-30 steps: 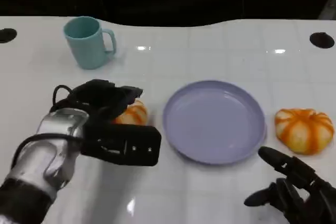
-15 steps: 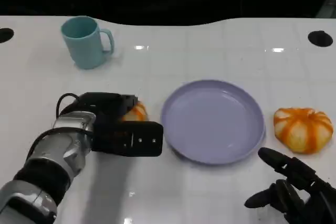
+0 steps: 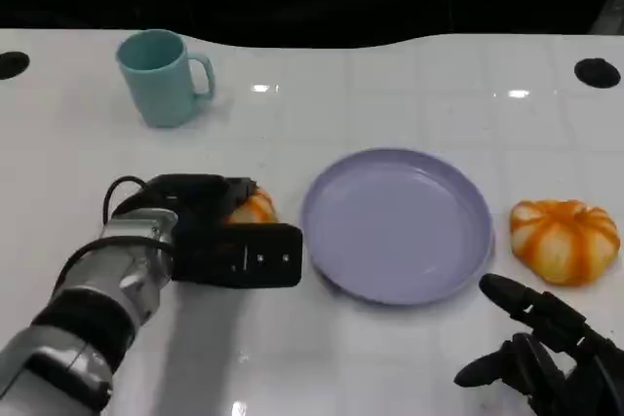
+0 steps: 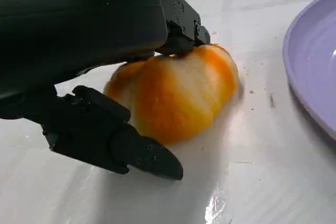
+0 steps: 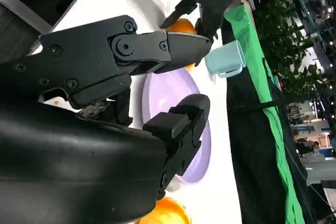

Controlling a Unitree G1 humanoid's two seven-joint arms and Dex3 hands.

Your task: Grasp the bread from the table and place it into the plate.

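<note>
An orange-and-white striped bread [image 3: 253, 208] lies on the white table, just left of the lavender plate [image 3: 397, 226]. My left hand [image 3: 216, 233] is down over it. In the left wrist view the bread [image 4: 178, 95] sits between my fingers [image 4: 181, 22], which press on its far side, and my thumb [image 4: 115, 142], which lies along its near side. The bread rests on the table. My right hand [image 3: 548, 358] hovers at the front right with fingers spread, holding nothing; the right wrist view shows its fingers [image 5: 131, 51] apart short of the plate [image 5: 202, 150].
A second striped bread [image 3: 565, 241] lies right of the plate. A teal cup [image 3: 161, 77] stands at the back left. Two dark round holes [image 3: 597, 72] mark the table's far corners, with its black far edge behind them.
My left arm has come down, bringing the hand lower around the bread. The bread, the plate and my right hand have stayed put.
</note>
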